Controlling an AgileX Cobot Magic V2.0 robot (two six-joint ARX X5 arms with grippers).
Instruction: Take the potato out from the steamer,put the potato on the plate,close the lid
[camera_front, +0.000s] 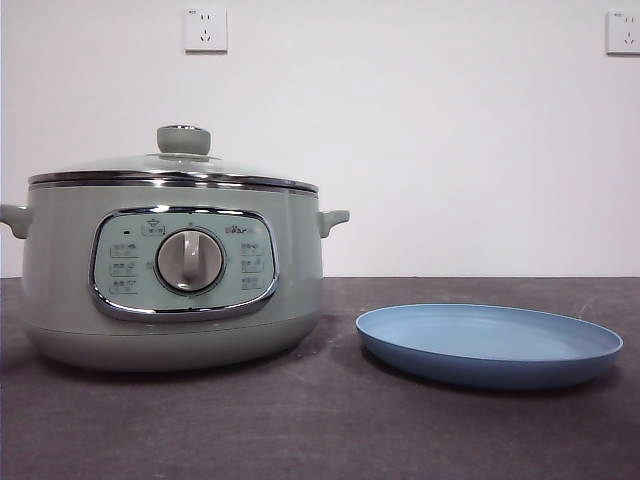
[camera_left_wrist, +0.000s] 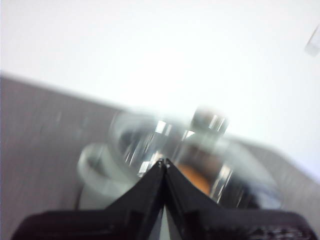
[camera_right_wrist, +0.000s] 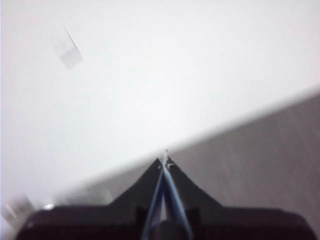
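The sage-green steamer (camera_front: 170, 280) stands at the left of the table with its glass lid (camera_front: 172, 168) on, knob (camera_front: 184, 140) on top. The light blue plate (camera_front: 488, 343) lies empty to its right. In the blurred left wrist view the steamer (camera_left_wrist: 100, 175) and lid knob (camera_left_wrist: 210, 121) show ahead, and an orange patch, the potato (camera_left_wrist: 196, 179), shows through the glass. My left gripper (camera_left_wrist: 164, 162) is shut and empty, above and short of the lid. My right gripper (camera_right_wrist: 165, 161) is shut and empty over bare table. Neither arm shows in the front view.
The dark grey table (camera_front: 320, 430) runs up to a white wall with two sockets (camera_front: 205, 30) high up. The steamer's side handles (camera_front: 333, 219) stick out at both sides.
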